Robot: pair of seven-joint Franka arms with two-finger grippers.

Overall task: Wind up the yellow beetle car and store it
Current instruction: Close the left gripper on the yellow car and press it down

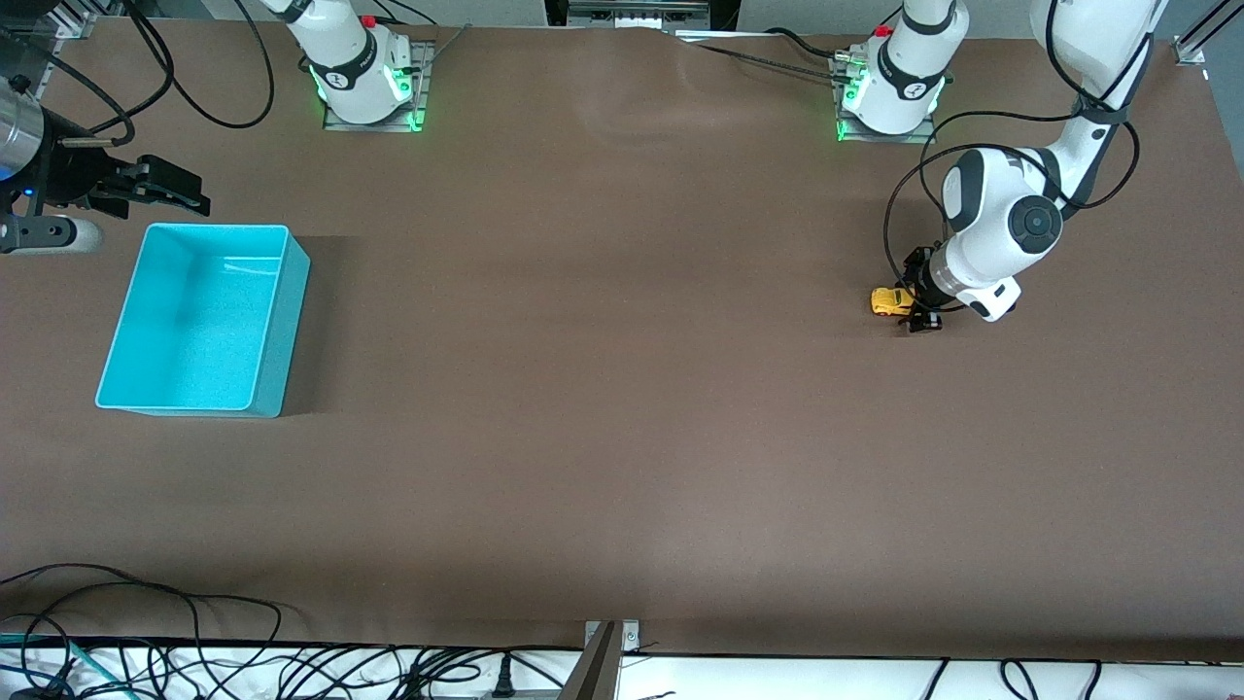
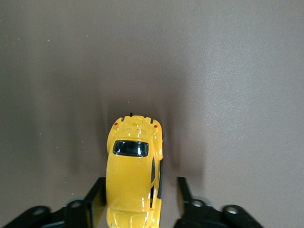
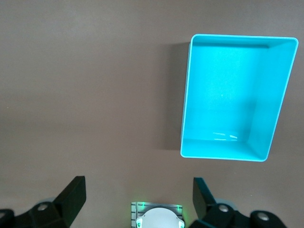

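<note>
The yellow beetle car (image 1: 887, 300) stands on the brown table toward the left arm's end. In the left wrist view the car (image 2: 134, 175) lies between my left gripper's fingers. My left gripper (image 1: 918, 303) (image 2: 138, 190) is low at the table and open around the car: one finger lies close against the car's side, the other (image 2: 183, 190) stands apart with a gap. My right gripper (image 1: 180, 192) (image 3: 138, 183) is open and empty, up in the air beside the teal bin (image 1: 292, 321) (image 3: 186, 109). The bin is empty.
The two arm bases (image 1: 364, 83) (image 1: 889, 92) stand at the table's edge farthest from the front camera. Cables (image 1: 146, 622) lie along the edge nearest that camera. The right arm's base (image 3: 156, 216) shows in the right wrist view.
</note>
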